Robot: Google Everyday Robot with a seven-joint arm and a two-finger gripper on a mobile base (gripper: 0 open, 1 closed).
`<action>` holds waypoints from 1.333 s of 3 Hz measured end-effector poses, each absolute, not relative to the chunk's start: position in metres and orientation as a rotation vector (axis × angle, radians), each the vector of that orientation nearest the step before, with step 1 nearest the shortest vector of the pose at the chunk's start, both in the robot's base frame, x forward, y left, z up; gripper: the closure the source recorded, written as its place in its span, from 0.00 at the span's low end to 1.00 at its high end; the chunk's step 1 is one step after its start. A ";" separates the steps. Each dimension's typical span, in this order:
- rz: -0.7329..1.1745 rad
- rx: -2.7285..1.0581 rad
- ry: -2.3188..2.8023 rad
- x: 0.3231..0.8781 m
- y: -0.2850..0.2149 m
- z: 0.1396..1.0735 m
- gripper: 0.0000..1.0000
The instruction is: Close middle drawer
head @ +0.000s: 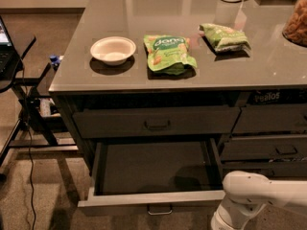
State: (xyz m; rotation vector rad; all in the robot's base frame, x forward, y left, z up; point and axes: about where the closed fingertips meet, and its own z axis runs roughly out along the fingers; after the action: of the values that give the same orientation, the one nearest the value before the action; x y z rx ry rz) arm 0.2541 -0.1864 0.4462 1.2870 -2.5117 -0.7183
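Note:
The middle drawer (148, 199) is pulled far out under the grey counter. Its flat grey front panel faces me low in the view. Its small U-shaped handle (159, 210) hangs at the panel's centre. The dark box inside holds nothing. My white arm (254, 190) comes in from the lower right, just right of the drawer front's right end. It bends down out of the bottom edge. My gripper is below that edge and out of view.
The shut top drawer (156, 121) sits above the open one. Narrower drawer fronts (283, 150) stand to the right. On the counter are a white bowl (113, 50), two green snack bags (168, 54) (224, 36) and a jar (297, 18). A black stand (19, 80) and a cable (29, 176) are at the left.

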 end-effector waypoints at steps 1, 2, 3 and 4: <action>-0.754 1.319 -2.559 0.287 -0.161 0.432 1.00; -0.767 1.369 -2.576 0.320 -0.139 0.422 1.00; -0.750 1.407 -2.586 0.342 -0.129 0.409 1.00; -0.682 1.428 -2.621 0.371 -0.133 0.405 1.00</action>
State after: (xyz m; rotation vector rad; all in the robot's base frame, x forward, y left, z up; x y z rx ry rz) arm 0.3710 -0.1330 0.4054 1.4281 -2.6214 -0.6818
